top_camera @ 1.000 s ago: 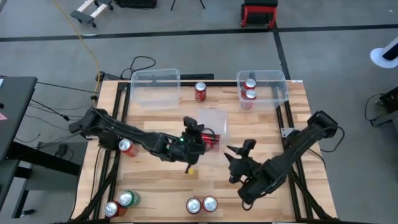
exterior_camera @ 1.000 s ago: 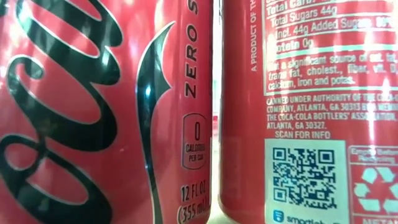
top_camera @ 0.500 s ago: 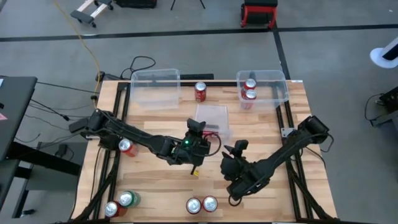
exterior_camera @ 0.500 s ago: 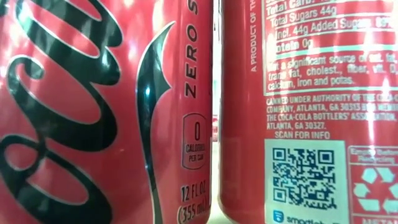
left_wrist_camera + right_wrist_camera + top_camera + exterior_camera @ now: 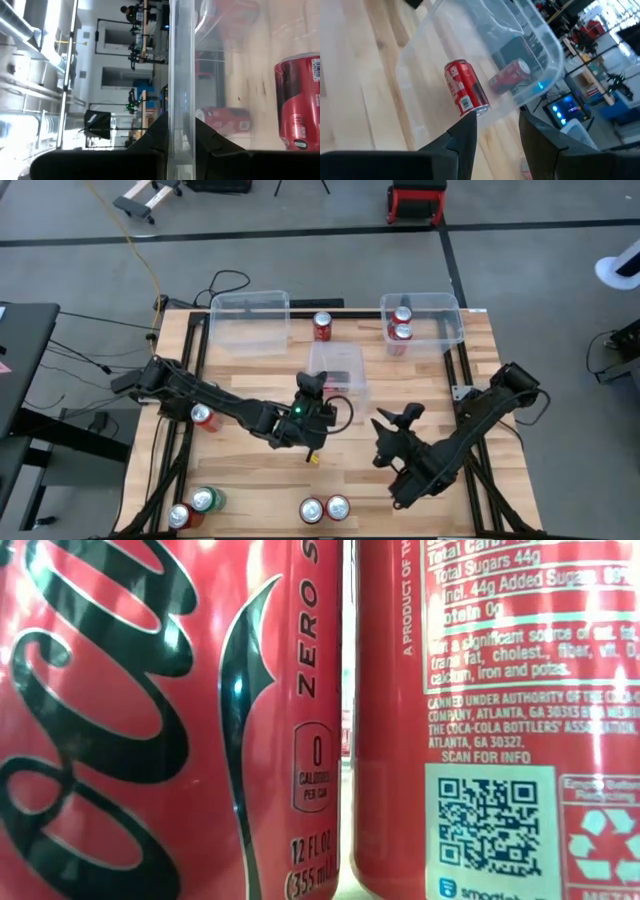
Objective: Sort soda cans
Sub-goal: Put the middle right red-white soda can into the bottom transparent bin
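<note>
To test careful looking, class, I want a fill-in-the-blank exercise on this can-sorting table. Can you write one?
1. The far right bin holds ___ red cans.
2. The left tool is shut on the clear wall of the middle ___.
3. The soda can beside the red can at the table's near left corner is coloured ___.
4. The right tool, with its jaws apart, holds ___.

Missing words: two; bin; green; nothing

Centre bin (image 5: 338, 366): mid-table, between the far bins.
Far-right bin (image 5: 440, 311): two cans (image 5: 402, 324) inside.
Single can (image 5: 322, 327): between the far bins.
Near edge: two cans (image 5: 324, 508) side by side.
</note>
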Action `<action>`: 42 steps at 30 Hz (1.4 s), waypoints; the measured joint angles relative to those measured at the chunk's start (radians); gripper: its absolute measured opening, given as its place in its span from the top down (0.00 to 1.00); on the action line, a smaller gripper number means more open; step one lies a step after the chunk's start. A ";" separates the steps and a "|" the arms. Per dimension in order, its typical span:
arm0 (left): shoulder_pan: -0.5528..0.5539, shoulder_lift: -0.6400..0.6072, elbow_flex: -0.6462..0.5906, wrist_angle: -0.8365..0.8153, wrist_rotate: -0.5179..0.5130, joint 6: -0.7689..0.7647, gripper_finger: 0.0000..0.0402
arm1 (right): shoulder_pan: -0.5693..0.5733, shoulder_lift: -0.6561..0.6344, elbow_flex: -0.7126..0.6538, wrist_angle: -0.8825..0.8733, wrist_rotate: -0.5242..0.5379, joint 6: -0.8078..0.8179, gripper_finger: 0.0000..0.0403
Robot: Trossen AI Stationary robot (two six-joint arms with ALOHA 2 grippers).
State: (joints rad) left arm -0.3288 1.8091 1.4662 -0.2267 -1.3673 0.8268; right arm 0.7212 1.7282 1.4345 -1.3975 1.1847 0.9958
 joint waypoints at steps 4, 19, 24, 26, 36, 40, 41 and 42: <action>-0.009 0.000 0.000 -0.006 -0.003 0.011 0.93 | -0.001 -0.003 0.000 -0.019 0.000 0.051 0.59; -0.053 0.009 0.002 0.007 -0.144 0.125 0.93 | -0.030 -0.003 0.000 -0.062 0.011 0.054 0.59; -0.057 0.008 0.005 0.014 -0.144 0.080 0.93 | -0.037 -0.003 0.000 -0.066 0.019 0.053 0.59; -0.055 0.008 0.005 -0.002 -0.132 0.038 0.93 | -0.037 -0.003 0.000 -0.066 0.019 0.056 0.59; -0.019 0.008 0.004 -0.254 0.001 -0.357 0.93 | -0.035 -0.003 0.000 -0.071 -0.008 0.133 0.59; 0.010 0.005 0.005 -0.334 0.064 -0.500 0.93 | -0.035 -0.003 0.000 -0.093 -0.025 0.187 0.59; 0.020 0.005 0.005 -0.351 0.061 -0.520 0.93 | -0.035 -0.003 0.000 -0.095 -0.032 0.196 0.59; 0.031 0.005 0.005 -0.366 0.061 -0.536 0.93 | -0.035 -0.003 0.000 -0.100 -0.037 0.206 0.59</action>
State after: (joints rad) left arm -0.2973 1.8145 1.4708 -0.5924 -1.3060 0.2912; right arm 0.6865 1.7252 1.4345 -1.4973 1.1475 1.2021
